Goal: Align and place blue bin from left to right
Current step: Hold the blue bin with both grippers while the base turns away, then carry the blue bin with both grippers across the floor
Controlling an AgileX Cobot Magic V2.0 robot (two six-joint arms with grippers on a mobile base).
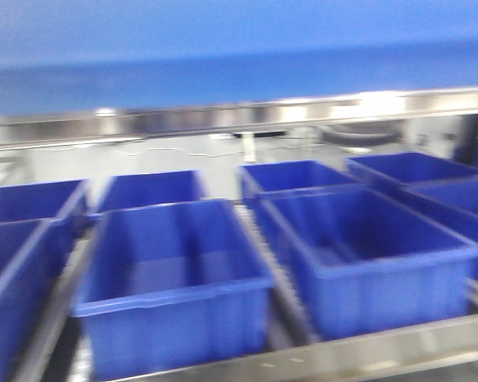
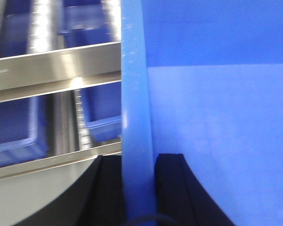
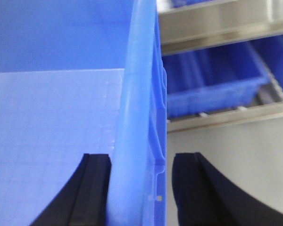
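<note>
Rim of blue bin (image 2: pixel 217 117) | left pincer (image 2: pixel 137 160) clamped on it | right pincer (image 3: pixel 141 157) astride, grip unclear

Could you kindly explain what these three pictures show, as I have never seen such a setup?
This is a two-armed robot on a mobile base. One camera looks forward: the blue bin fills the top, close to the lens, with a metal rack of darker bins beyond it. The other two cameras sit on the wrists. The left fingers pinch the bin's wall; the right fingers straddle another wall, though one shows a gap, so that grip is unclear.
</note>
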